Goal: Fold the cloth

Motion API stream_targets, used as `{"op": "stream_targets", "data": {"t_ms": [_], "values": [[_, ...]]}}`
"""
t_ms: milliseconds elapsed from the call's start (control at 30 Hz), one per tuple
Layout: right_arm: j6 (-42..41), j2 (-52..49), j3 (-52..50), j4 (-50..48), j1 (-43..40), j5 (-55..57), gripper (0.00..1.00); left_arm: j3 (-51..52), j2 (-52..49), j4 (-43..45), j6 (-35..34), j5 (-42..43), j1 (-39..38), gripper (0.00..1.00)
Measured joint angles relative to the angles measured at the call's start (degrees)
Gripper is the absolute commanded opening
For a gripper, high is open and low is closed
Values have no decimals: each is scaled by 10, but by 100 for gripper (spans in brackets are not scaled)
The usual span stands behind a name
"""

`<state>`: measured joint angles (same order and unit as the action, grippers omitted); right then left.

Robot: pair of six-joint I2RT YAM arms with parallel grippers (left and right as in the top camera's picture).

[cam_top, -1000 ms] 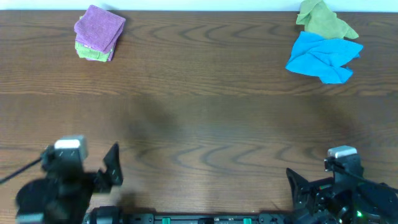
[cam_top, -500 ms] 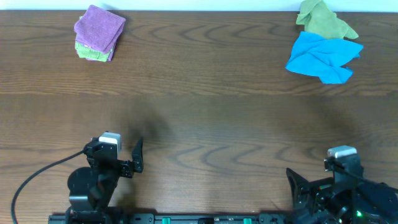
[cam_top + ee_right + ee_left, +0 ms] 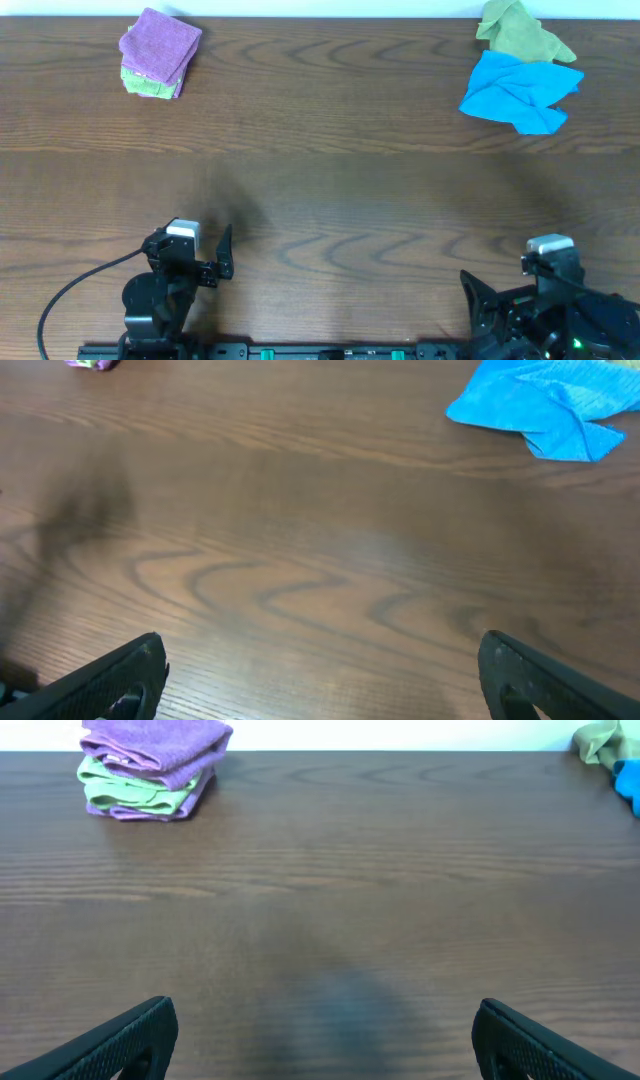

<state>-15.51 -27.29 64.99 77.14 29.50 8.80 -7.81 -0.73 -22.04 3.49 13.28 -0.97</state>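
The purple cloth (image 3: pixel 160 42) lies folded on top of a stack at the far left of the table. The left wrist view (image 3: pixel 155 740) shows it over a lime green folded cloth (image 3: pixel 140 790) and another purple layer. My left gripper (image 3: pixel 190 262) is open and empty at the near edge, far from the stack; its fingers (image 3: pixel 325 1030) frame bare table. My right gripper (image 3: pixel 520 300) is open and empty at the near right, with only bare wood between its fingers (image 3: pixel 320 670).
A crumpled bright blue cloth (image 3: pixel 520 90) lies at the far right, also in the right wrist view (image 3: pixel 545 405). An olive green cloth (image 3: pixel 520 32) lies just behind it. The brown wooden table (image 3: pixel 330 180) ends at a white strip along the far edge.
My left arm has come down, shifted slightly to the right and turned to face the table. The right arm and the cloths have not moved.
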Motion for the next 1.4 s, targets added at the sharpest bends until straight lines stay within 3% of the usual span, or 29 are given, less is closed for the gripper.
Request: {"op": "stream_targets", "data": {"t_ms": [1000,1133,1400], "values": [[9,0,0,-8,0,24,99,0,0,1,24,-9,0,95],[19,8,-29,-75,-17,75,99,0,0,1,24,-9,0,95],[34,102,-252,-316,-236,71,99,0,0,3,24,-11,0,96]]}}
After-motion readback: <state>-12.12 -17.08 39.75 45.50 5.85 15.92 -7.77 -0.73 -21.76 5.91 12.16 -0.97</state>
